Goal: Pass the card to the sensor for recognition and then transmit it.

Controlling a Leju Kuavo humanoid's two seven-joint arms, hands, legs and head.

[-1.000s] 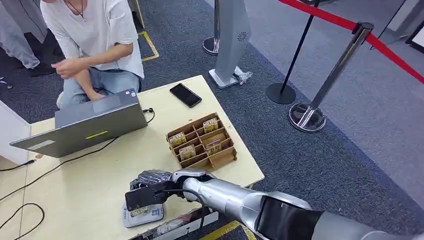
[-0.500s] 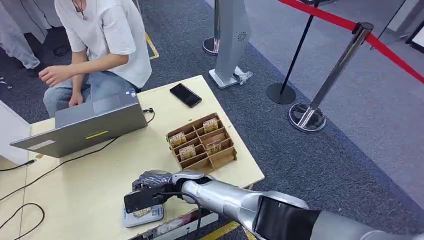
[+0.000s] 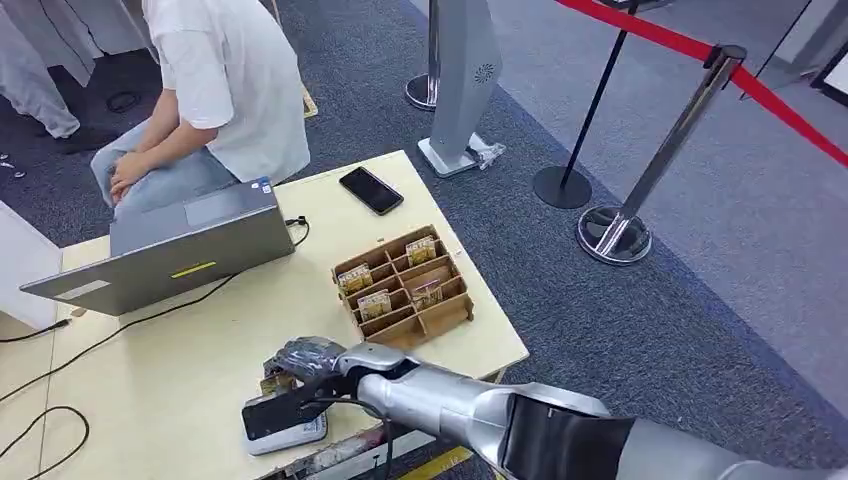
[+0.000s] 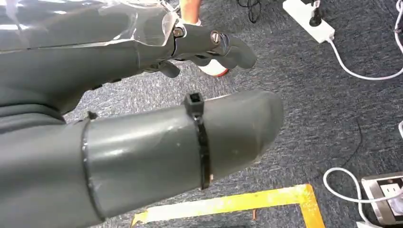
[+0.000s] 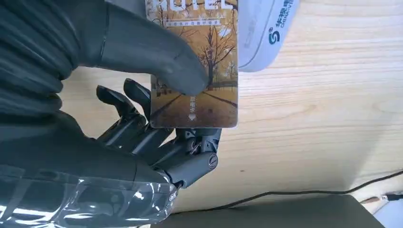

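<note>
Right hand (image 3: pixel 305 362) sat low over the near edge of the pale wooden table (image 3: pixel 180 370), at about 6 o'clock in the head view. It pinched the autumn-tree-printed hotel key card (image 5: pixel 199 66) between the thick grey thumb (image 5: pixel 157 57) and the dark fingers (image 5: pixel 138 123) behind it. In the right wrist view the card partly overlapped the white rounded card sensor (image 5: pixel 266 28), held over it; contact could not be confirmed. In the head view the sensor (image 3: pixel 285 435) lay at the table's front edge, directly under the hand.

Left hand (image 4: pixel 209 45) hung over grey carpet, fingers loosely curled in, holding nothing.

Brown cardboard divided tray (image 3: pixel 403 285) sat at roughly 1 o'clock from the right hand, well apart, with similar cards standing in several compartments. Black smartphone (image 3: pixel 371 190) lay beyond the tray at 12 o'clock, near the far table edge. Open grey laptop (image 3: pixel 170 255) stood at 10 o'clock, black cable trailing across the table. A person in a white t-shirt and jeans (image 3: pixel 215 90) sat behind the laptop. Chrome stanchion with red belt (image 3: pixel 680 140) stood on the carpet at 2 o'clock.
</note>
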